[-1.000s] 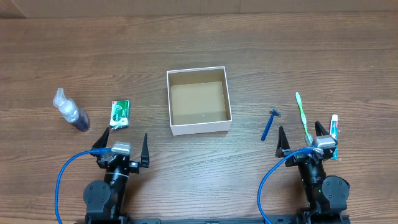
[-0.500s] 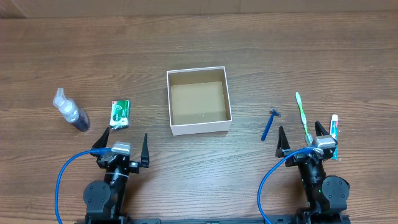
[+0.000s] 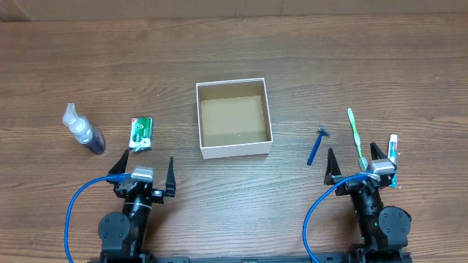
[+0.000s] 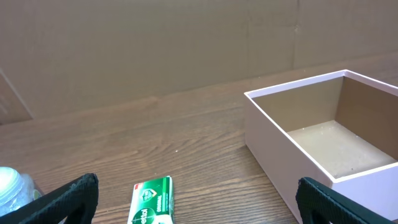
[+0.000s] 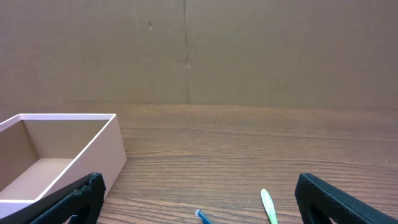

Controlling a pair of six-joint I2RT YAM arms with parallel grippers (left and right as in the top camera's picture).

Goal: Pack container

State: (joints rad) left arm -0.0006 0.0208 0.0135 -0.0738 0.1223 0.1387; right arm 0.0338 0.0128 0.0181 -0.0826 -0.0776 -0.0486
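Progress is nil: the box [image 3: 235,151] sits empty in the middle of the bench [image 3: 234,44]. Your left pincer [image 3: 144,169] and right pincer [image 3: 353,157] are both spread wide, holding nothing. A bottle [image 3: 82,129], packet [image 3: 141,134], razor [image 3: 316,146], toothbrush [image 3: 355,136] and tube [image 3: 393,150] all look left to load. Only the overhead view shows you the tube; the left wrist view catches box, packet and a sliver of bottle, the right wrist view box, razor tip and toothbrush tip.
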